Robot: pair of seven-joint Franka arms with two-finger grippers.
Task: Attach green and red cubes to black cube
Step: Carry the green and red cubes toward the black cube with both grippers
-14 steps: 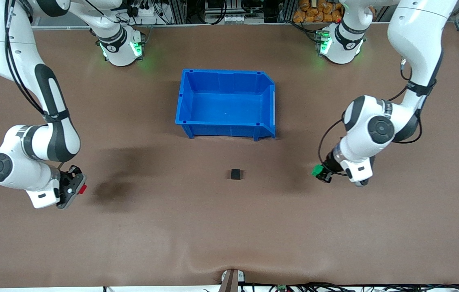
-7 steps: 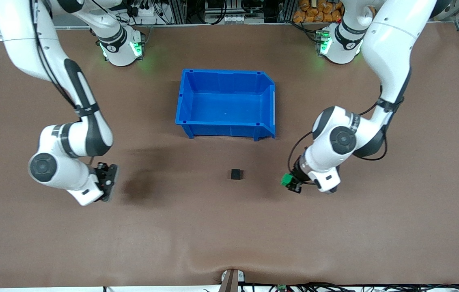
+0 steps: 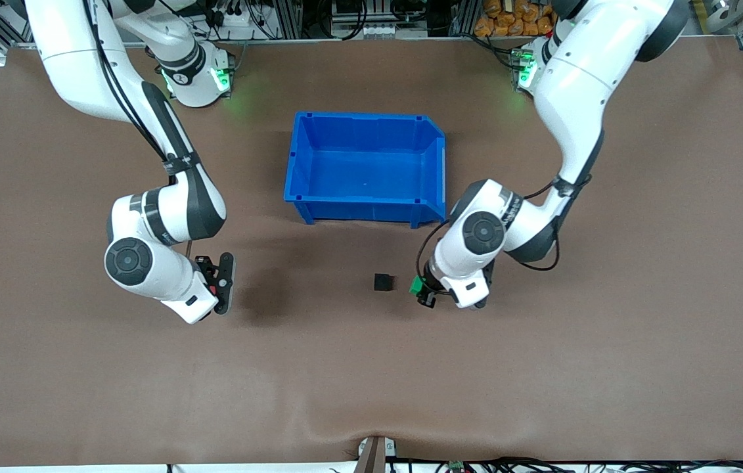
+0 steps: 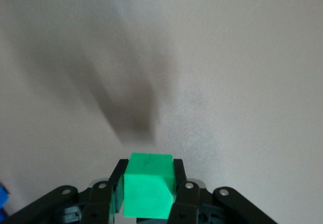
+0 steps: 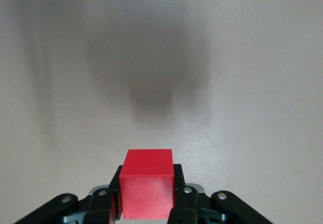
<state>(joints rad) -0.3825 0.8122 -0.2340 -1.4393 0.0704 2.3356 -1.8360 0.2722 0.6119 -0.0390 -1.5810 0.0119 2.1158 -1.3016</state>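
Small bright green solid cube [image 4: 148, 191]: pinched in left end effector [image 4: 148, 196]. Small bright red solid cube [image 5: 146, 189]: pinched in right end effector [image 5: 146, 199]. Tiny matte black cube [image 3: 382, 282]: loose on tabletop; likely light, rigid; grip flat faces.

A brown mat [image 3: 371, 368] covers the whole table, wrinkled at its edge nearest the front camera. Soft dark shadows fall across it. Along the opposite edge stand aluminium frame rails [image 3: 318, 16], tangled black cables [image 3: 351, 13] and orange packets [image 3: 509, 14].

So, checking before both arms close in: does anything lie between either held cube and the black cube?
Nothing visible does. Bare table lies between the black cube and the green cube in the left gripper, and the red cube in the right gripper.
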